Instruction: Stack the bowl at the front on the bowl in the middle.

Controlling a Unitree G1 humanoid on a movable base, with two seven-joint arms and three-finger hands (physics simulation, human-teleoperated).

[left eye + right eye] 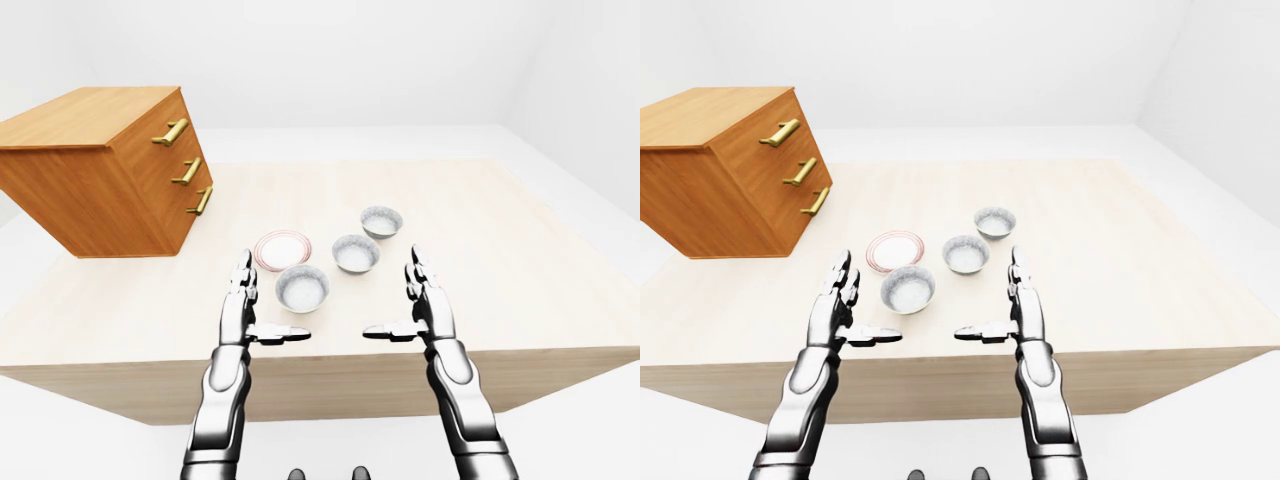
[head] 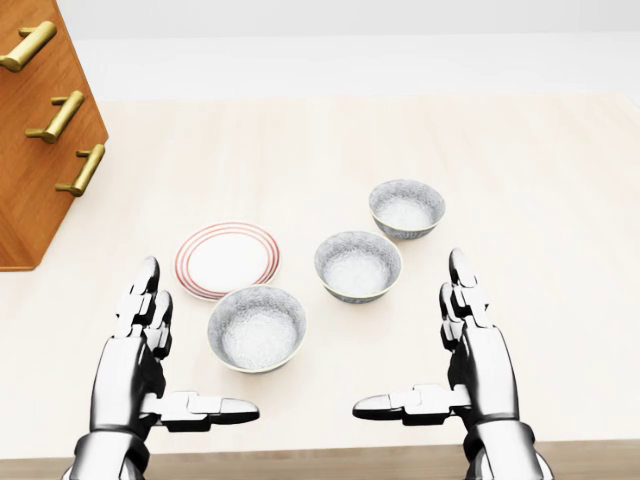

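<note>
Sitting upright, front bowl (image 2: 257,328) grey, speckled white inside; middle bowl (image 2: 357,266) alike.

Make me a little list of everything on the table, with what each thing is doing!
table: pale wood
bottom bowl: empty, lowest in the head view
middle bowl: empty, nothing stacked in it
top bowl: empty, farthest right
plate: red-rimmed, left of middle bowl
drawers: wooden, upper left
left hand: open, holding nothing
right hand: open, holding nothing
</note>
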